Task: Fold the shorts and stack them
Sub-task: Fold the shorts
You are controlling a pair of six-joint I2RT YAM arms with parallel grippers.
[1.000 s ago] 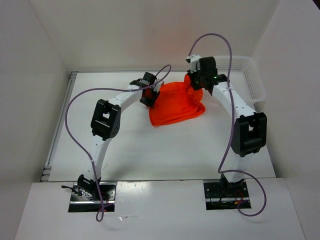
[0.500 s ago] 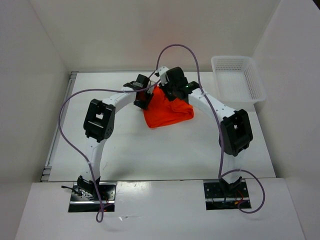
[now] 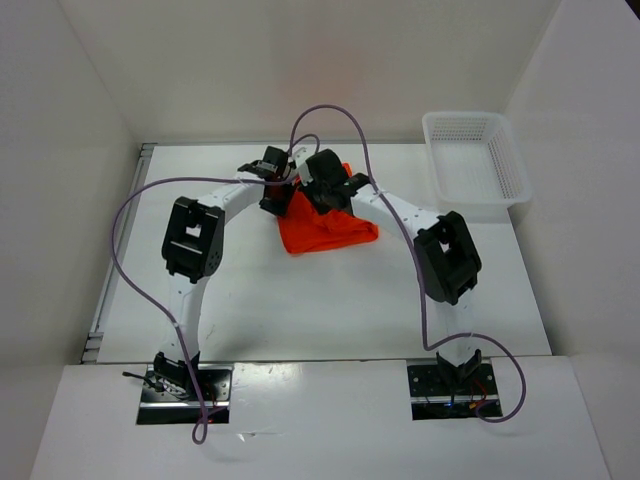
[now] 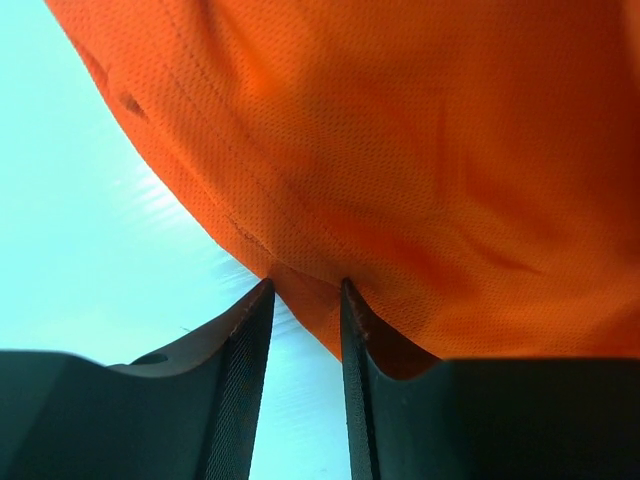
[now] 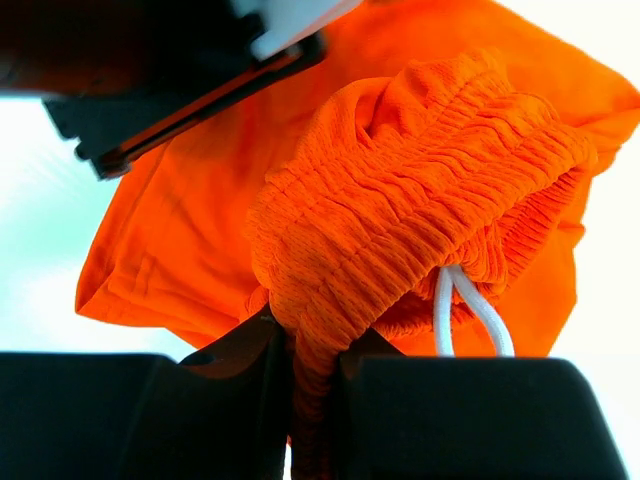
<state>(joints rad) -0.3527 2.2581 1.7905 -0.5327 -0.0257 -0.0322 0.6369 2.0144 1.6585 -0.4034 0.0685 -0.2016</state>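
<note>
Pinching shorts (image 3: 330,232): right pincer (image 5: 305,340) clamped on waistband (image 5: 400,210), drawstring (image 5: 470,310) just right of it; left pincer (image 4: 305,290) narrow on an edge. Both are moving left, the shorts sliding along.

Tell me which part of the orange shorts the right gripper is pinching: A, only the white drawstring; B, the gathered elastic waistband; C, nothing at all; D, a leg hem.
B: the right wrist view shows the right gripper shut on the ribbed waistband of the shorts, the drawstring hanging free beside it.
</note>
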